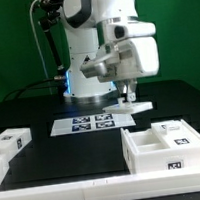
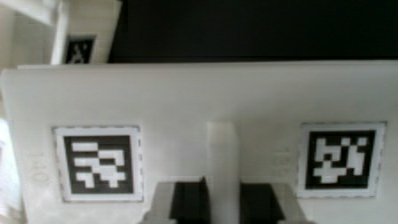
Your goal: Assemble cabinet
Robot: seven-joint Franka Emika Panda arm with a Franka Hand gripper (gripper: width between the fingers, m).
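White plastic cabinet blocks point(image 1: 12, 142) lie at the exterior view's left on the dark table point(image 1: 33, 108), each with a small black-and-white square tag on its upper face. They sit well apart from everything else. Right of them, in the middle and farther back, the marker board point(image 1: 89, 121) lies flat with its printed squares facing up. Just beside its right end, the arm point(image 1: 115, 26) reaches down and the gripper point(image 1: 127, 93) holds a flat white panel point(image 1: 134, 106) clear of the table. In the wrist view this panel point(image 2: 196, 100) fills the picture as a pale matte face carrying two tags point(image 2: 98, 160). A narrow raised rib of it stands between the dark fingers point(image 2: 178, 205). The jaws are drawn almost together and pinch that rib. At the exterior view's right stands the cabinet box point(image 1: 166, 151). It is an open-topped white body of flat walls with a partition inside, one tag on its front wall and another on the flat top of its right-hand section. It stands apart from the panel and the gripper.
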